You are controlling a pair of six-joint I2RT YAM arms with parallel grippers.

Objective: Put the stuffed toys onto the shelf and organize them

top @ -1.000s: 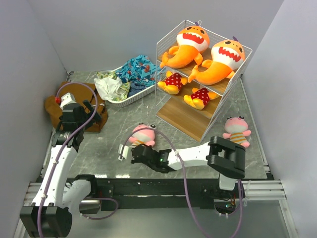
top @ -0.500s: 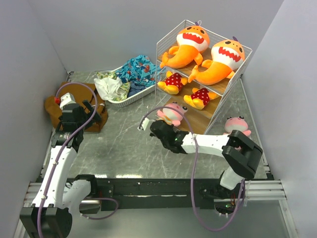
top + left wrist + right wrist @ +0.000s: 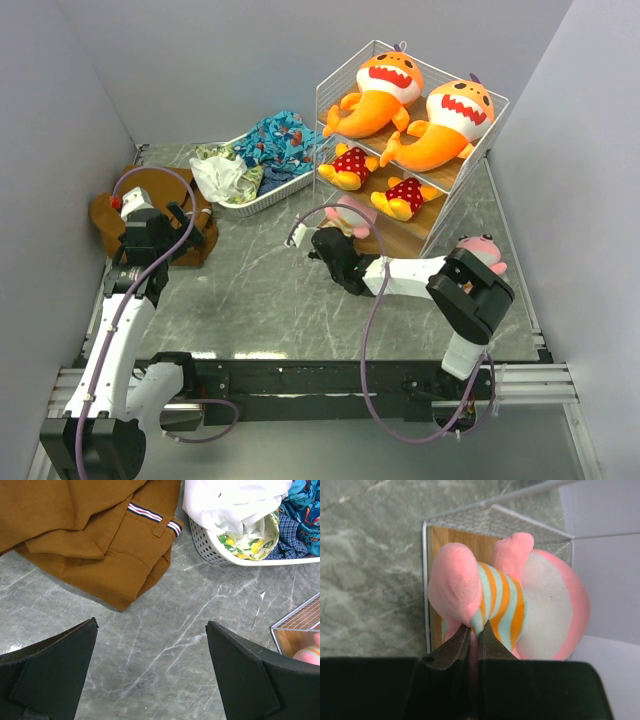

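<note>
Two orange shark plushes (image 3: 382,88) lie on the top tier of the shelf (image 3: 420,232), and two polka-dot dolls (image 3: 349,166) on the tier below. Your right gripper (image 3: 474,636) is pinched tight on the held pink striped plush (image 3: 506,605) at the front corner of the bottom plank; the second pink striped plush (image 3: 478,247) sits beside the shelf, half hidden by the right arm. Your left gripper (image 3: 151,630) hangs spread wide and empty over the table (image 3: 165,645), near the brown cloth (image 3: 85,525) and the white basket (image 3: 215,550).

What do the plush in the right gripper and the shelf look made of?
The pink plush: soft fuzzy fabric, matte, dimpling where the right gripper pinches it. The shelf: planks with wood grain, real or laminate unclear; thin white wire grid, probably coated metal.
</note>
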